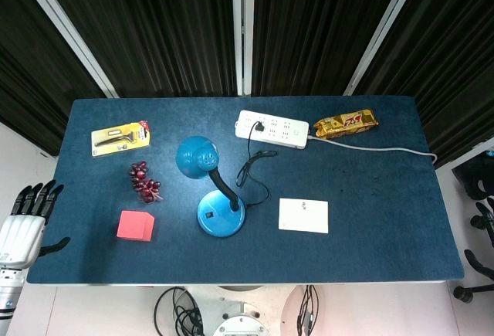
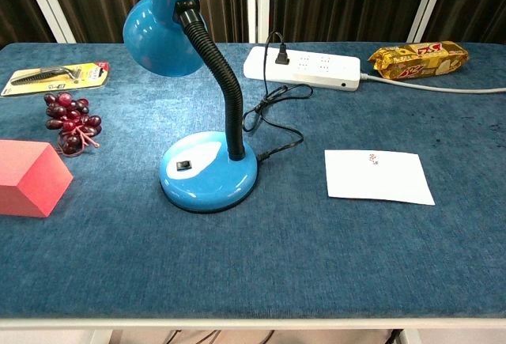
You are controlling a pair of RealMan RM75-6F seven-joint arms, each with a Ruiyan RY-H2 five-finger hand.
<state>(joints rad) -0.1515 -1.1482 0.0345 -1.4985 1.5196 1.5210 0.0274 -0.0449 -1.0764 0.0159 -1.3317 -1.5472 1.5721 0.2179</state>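
The left hand point(image 1: 25, 224) hangs off the table's left edge, beside the near corner, its fingers spread and nothing in them. It touches no object. The right hand shows only in the head view, at its right edge.

The thing nearest the left hand is the pink block point(image 1: 136, 225), lying on the blue table point(image 1: 370, 197) near the front left, well apart from the hand. Just behind the block is a bunch of dark grapes point(image 1: 143, 181), and further back a carded pack point(image 1: 120, 136) that seems to hold a razor or comb; the head view is too small to be sure.

At the centre stands a blue desk lamp point(image 1: 220, 214), upright on its round base, neck curved and shade facing left and down. Its cord runs to a white power strip point(image 1: 272, 129) at the back, where the plug is seated. A snack packet point(image 1: 345, 123) lies just right of the strip. A white card point(image 1: 303, 215) lies flat to the right of the lamp.

Judgement: no work on any object has begun; everything lies untouched and every step remains.
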